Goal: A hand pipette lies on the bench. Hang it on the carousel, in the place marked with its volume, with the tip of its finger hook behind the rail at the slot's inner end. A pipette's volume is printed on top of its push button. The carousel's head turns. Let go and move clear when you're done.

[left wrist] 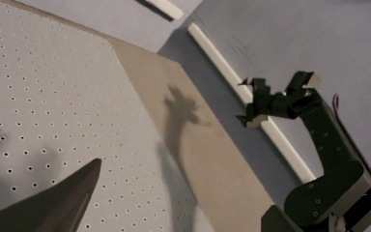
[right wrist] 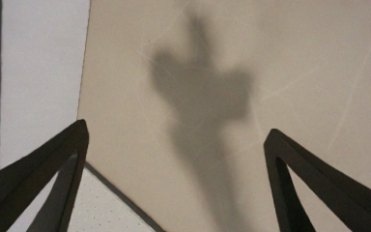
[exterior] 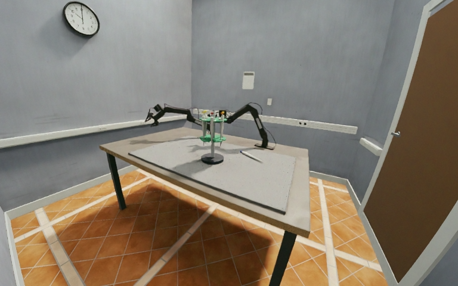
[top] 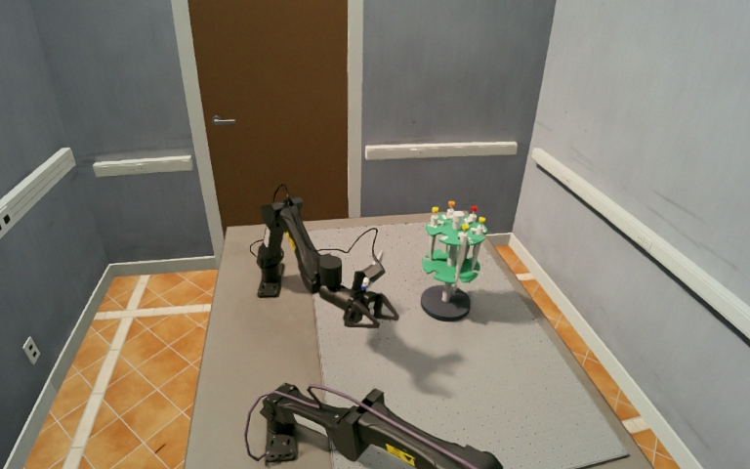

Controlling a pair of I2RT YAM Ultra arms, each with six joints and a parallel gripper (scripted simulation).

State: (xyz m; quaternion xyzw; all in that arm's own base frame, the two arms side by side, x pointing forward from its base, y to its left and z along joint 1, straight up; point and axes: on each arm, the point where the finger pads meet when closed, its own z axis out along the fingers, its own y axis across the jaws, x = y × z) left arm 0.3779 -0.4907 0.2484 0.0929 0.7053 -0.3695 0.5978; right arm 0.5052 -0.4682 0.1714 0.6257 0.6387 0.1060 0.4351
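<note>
In the top view, the hand pipette [top: 365, 283] [exterior: 251, 156] lies on the bench [top: 260, 354] [exterior: 135, 139], on its perforated board [top: 470, 375] [exterior: 250, 188] [left wrist: 43, 97] [right wrist: 99, 208]. It is just behind the left fingers [top: 389, 306], towards the wrist, and not between them; the left arm [top: 303, 248] [exterior: 258, 124] crosses part of its body, leaving the blue-marked button end and the far tip visible. The volume on the button is too small to read.

The left fingers hang above the board, spread wide and holding nothing; the exterior view has them lost behind the carousel [top: 445, 300] [exterior: 212, 159], and their own camera cuts one off to a small corner.

Right of them in the top view, apart from the fingers, stands the carousel, its green plates carrying pipettes with yellow, orange and red tops. Its place markings cannot be made out.

The right fingers [exterior: 147, 118] are cut off from the top view; their camera shows them wide open and empty, above the bench, well apart from the pipette.
</note>
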